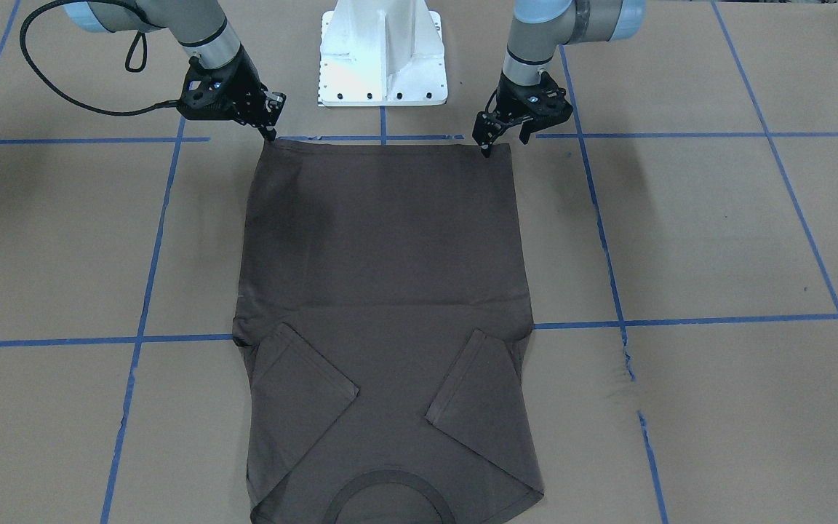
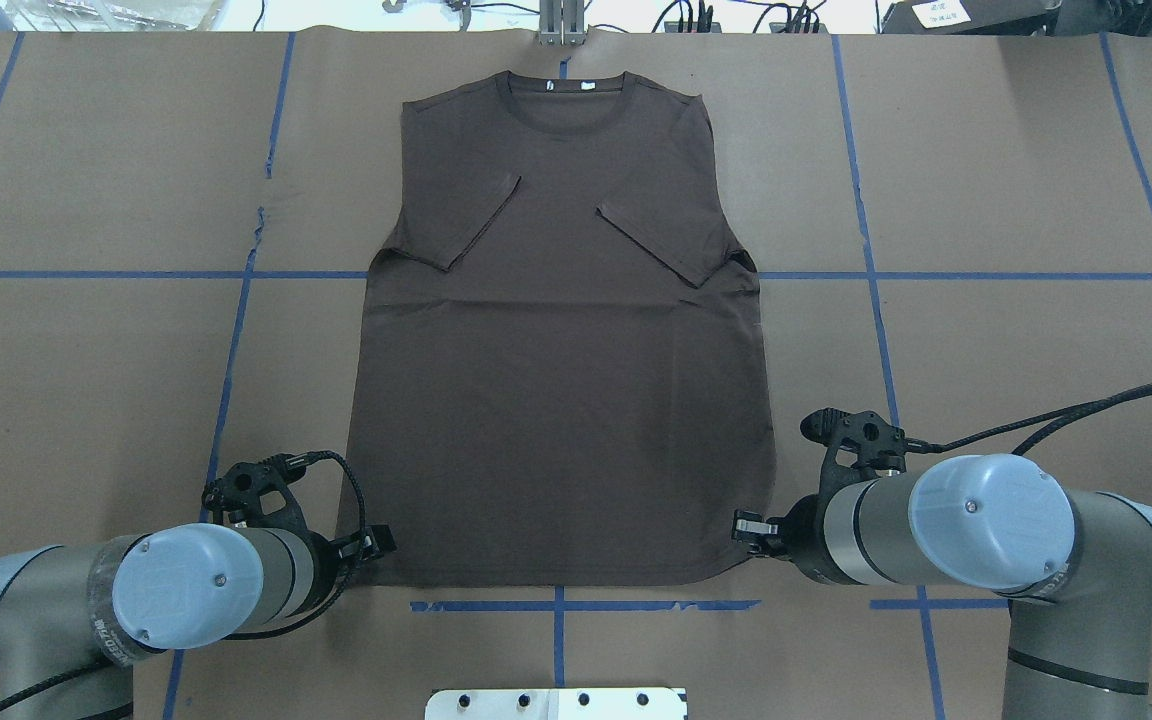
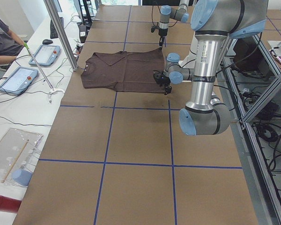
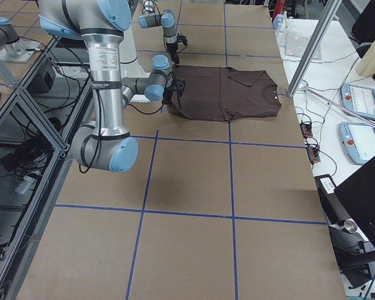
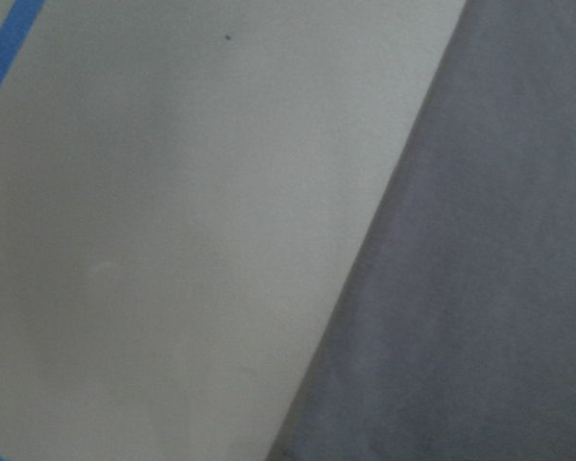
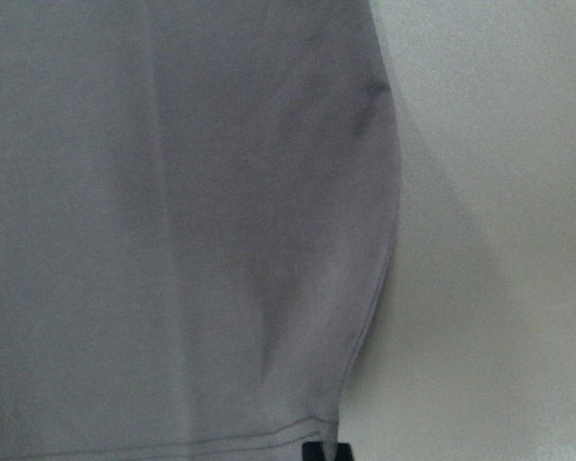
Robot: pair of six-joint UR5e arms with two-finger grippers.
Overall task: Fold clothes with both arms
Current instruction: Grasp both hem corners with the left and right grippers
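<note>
Right, T-shirt [image 1: 382, 240] lies mostly flat on the table [image 1: 717, 233], hem twd the robot & collar [image 1: 390, 484] at the far side. Both sleeves are folded in over the chest: right-side sleeve [image 1: 302, 378] & left-side sleeve [image 1: 473, 386], slanting inward. Small white tags [image 2: 568, 86] show inside the neck. Hem is held up off the table at the right gripper's corner, otherwise straight along a blue tape line [image 1: 681, 135]

Left gripper [image 1: 504, 138] is down at the hem corner on the robot's left. Its fingers are spread apart, one fingertip [image 1: 484, 145] touching the corner of the cloth, the other over bare table just beside it; nothing held. Right gripper [image 1: 271, 131] is at the opposite hem corner, tip at the cloth edge. Its fingers are together, pinching the cloth edge

Right wrist cam: hem corner w/ stitching, plus a dark finger [image 6: 326, 451] at the bottom edge right by the hem. Left wrist cam: blurred, just the shirt's side edge vs. table

White base [image 1: 382, 58] stands btwn the two arms, near the hem. In the left-side view a person [image 3: 2, 40] sits at a bench beside the table
</note>
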